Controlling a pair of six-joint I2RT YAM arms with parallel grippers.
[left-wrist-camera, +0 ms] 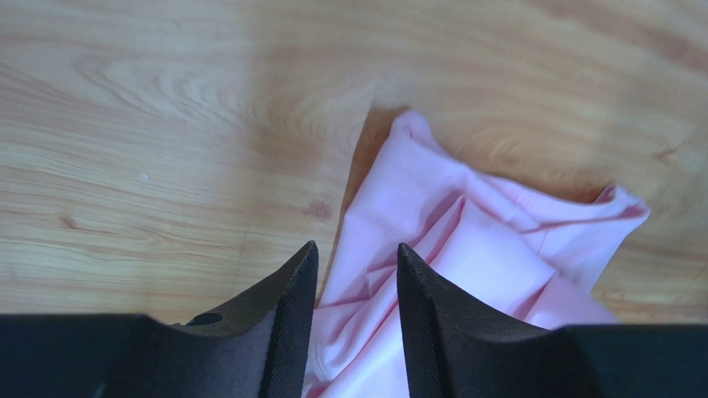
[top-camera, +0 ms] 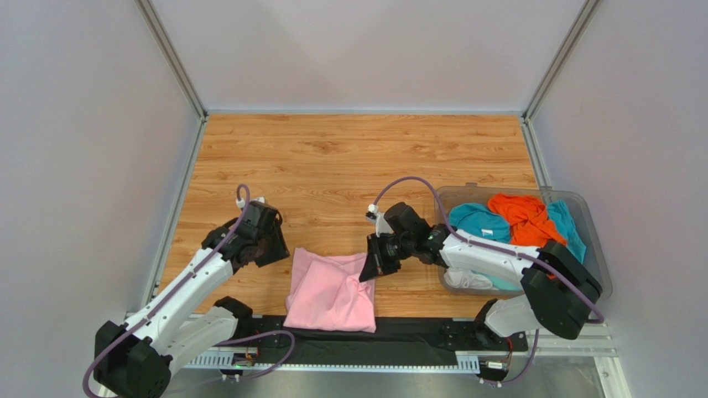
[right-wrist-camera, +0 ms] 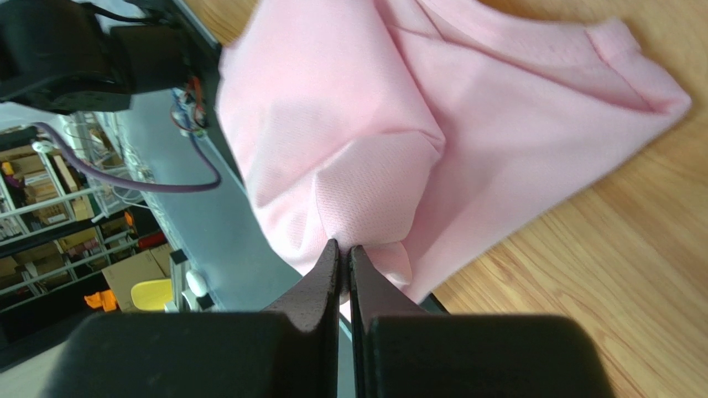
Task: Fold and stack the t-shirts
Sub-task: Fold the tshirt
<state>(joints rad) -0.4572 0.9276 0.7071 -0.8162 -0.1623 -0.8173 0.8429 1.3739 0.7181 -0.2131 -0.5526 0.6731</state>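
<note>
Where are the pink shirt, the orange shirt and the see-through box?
Light pink cloth t-shirt (top-camera: 328,294): top view, middle of its folded body.
Orange cloth t-shirt (top-camera: 523,217): top view, its crumpled middle.
Clear plastic bin (top-camera: 594,236): top view, its right wall.

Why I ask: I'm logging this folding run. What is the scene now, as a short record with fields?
pink shirt: partly folded, bunched, on the table at its near edge, between the arms
right gripper: shut on a pinch of the pink shirt
left gripper: open, at the shirt's edge, gripping nothing
bin: clear, at the table's right side
in the bin: teal shirt, orange shirt, white shirt, all unfolded
stack: none yet
</note>
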